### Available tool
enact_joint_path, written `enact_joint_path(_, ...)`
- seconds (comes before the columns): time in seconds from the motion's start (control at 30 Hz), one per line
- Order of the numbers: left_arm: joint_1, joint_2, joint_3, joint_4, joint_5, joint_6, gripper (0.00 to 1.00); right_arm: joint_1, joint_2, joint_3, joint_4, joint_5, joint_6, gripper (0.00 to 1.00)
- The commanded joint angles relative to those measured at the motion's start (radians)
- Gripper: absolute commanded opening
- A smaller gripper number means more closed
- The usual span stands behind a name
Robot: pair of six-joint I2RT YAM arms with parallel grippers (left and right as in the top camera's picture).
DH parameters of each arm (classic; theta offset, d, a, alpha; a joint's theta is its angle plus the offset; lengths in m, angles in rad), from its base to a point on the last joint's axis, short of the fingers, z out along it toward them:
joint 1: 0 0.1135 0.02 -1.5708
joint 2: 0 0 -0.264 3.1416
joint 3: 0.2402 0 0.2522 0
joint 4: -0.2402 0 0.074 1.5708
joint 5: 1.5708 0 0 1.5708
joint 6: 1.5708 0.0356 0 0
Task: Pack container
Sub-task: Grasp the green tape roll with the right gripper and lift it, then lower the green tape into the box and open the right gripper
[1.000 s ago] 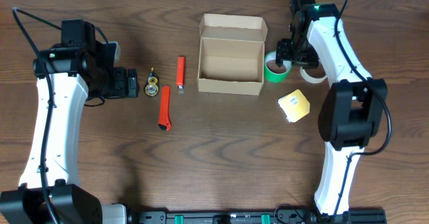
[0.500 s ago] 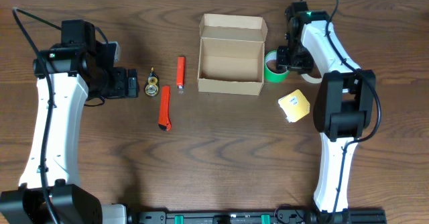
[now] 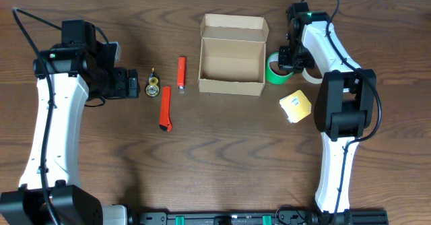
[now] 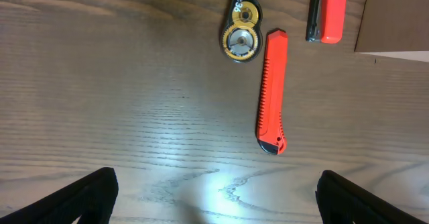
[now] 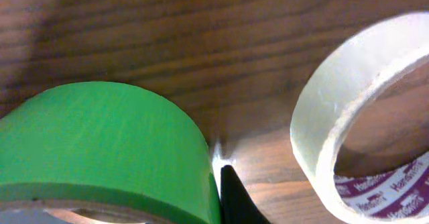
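The container (image 3: 231, 87) is an open brown cardboard box at the table's upper middle, its flap lid folded back and nothing showing inside. A green tape roll (image 3: 274, 71) lies just to its right. My right gripper (image 3: 291, 62) is shut on that roll's wall. In the right wrist view one black finger (image 5: 233, 200) presses on the outside of the green roll (image 5: 100, 143), and the other finger is hidden. My left gripper (image 3: 131, 83) hovers at the left, open and holding nothing, with its fingertips (image 4: 87, 197) wide apart over bare wood.
A clear tape roll (image 3: 311, 75) lies beside the green one. A yellow pad (image 3: 295, 106) sits below them. Left of the box are a small red item (image 3: 181, 73), a red utility knife (image 3: 166, 108) and a round black-and-yellow gadget (image 3: 153, 85).
The right arm shifted slightly left and its jaws closed on the green tape roll's wall. The left arm has not moved.
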Motion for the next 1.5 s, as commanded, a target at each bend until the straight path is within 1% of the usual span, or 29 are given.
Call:
enact_joint_path(0.0, -0.001, 0.008, 0.022, -0.006, -0.007, 0.01, 0.95, -0.007, -0.016, 0.08, -0.033, 0.009, 0.008, 0.01)
enact_joint_path(0.17, -0.001, 0.008, 0.022, -0.006, -0.007, 0.01, 0.95, 0.0, -0.057, 0.266, -0.135, 0.01, 0.017, 0.01)
enact_joint_path(0.33, -0.001, 0.008, 0.022, -0.006, -0.007, 0.01, 0.95, 0.037, -0.121, 0.468, -0.229, 0.01, 0.016, 0.01)
enact_joint_path(0.43, -0.001, 0.008, 0.022, -0.006, -0.007, 0.01, 0.95, 0.078, -0.16, 0.539, -0.273, 0.01, 0.017, 0.01)
enact_joint_path(0.5, -0.001, 0.008, 0.022, -0.006, -0.007, 0.01, 0.95, 0.115, -0.181, 0.568, -0.305, 0.01, 0.044, 0.01)
enact_joint_path(0.6, -0.001, 0.008, 0.022, -0.006, -0.007, 0.01, 0.95, 0.175, -0.2, 0.579, -0.349, 0.011, 0.106, 0.01)
enact_joint_path(0.7, -0.001, 0.008, 0.022, -0.006, -0.007, 0.01, 0.95, 0.239, -0.201, 0.579, -0.379, 0.011, 0.134, 0.01)
enact_joint_path(0.87, -0.001, 0.008, 0.022, -0.006, -0.007, 0.01, 0.95, 0.344, -0.179, 0.549, -0.335, 0.019, 0.135, 0.01)
enact_joint_path(1.0, -0.001, 0.008, 0.022, -0.006, -0.007, 0.01, 0.95, 0.397, -0.143, 0.53, -0.283, 0.055, 0.133, 0.01)
enact_joint_path(1.2, -0.001, 0.008, 0.022, -0.006, -0.007, 0.01, 0.95, 0.42, -0.048, 0.529, -0.227, 0.076, 0.098, 0.01)
enact_joint_path(1.47, -0.001, 0.008, 0.022, -0.006, -0.007, 0.01, 0.96, 0.401, 0.072, 0.529, -0.214, 0.091, 0.037, 0.01)
